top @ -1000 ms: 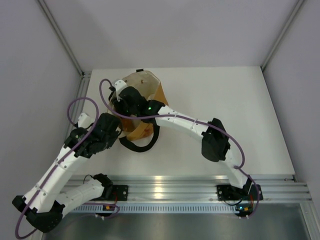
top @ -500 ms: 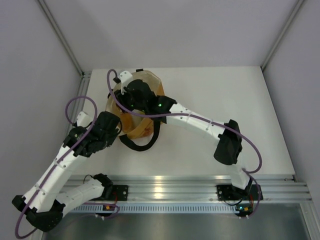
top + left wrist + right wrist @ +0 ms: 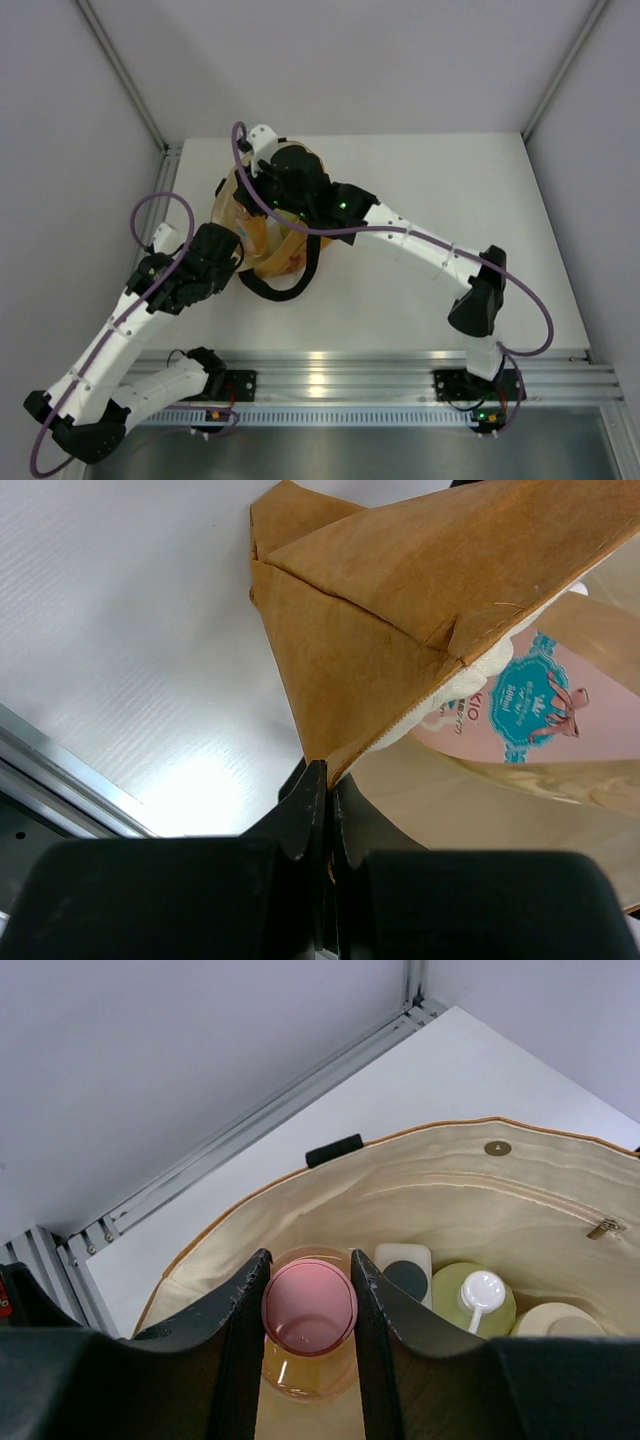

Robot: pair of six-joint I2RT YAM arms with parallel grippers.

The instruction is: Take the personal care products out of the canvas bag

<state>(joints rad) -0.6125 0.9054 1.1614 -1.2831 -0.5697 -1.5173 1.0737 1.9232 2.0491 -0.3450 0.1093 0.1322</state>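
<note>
1. The left gripper (image 3: 322,780) has its jaws pressed together on a folded edge of the canvas bag (image 3: 380,610), the fabric pinched where the black fingers meet.
2. The right gripper (image 3: 310,1280) is above the bag's mouth. Its jaws are apart by about the width of the pink cap (image 3: 309,1305), one finger at each side of it. The pads press on the cap.
3. Below that cap, the amber bottle (image 3: 305,1375) shows only as a clear orange shoulder. Its sides are hidden behind the fingers.
4. Beside it stand the whitish bottle (image 3: 403,1257) with a dark round top, then the rounded yellow-green bottle (image 3: 450,1310) with a white cap. The cream jar (image 3: 558,1322) comes last, cut off by the gripper body.
5. The lining is smooth cream cloth with a brass snap (image 3: 497,1148) and a zip pull (image 3: 603,1227). The outside is stiff and mustard-tan.
6. The left wrist view shows part of a pink printed surface (image 3: 520,705) with a teal label; its text is unreadable.
7. From above, the right arm hides most of the bag, which sits on the white table (image 3: 430,190) near the left side. A black handle (image 3: 270,290) loops out in front.
</note>
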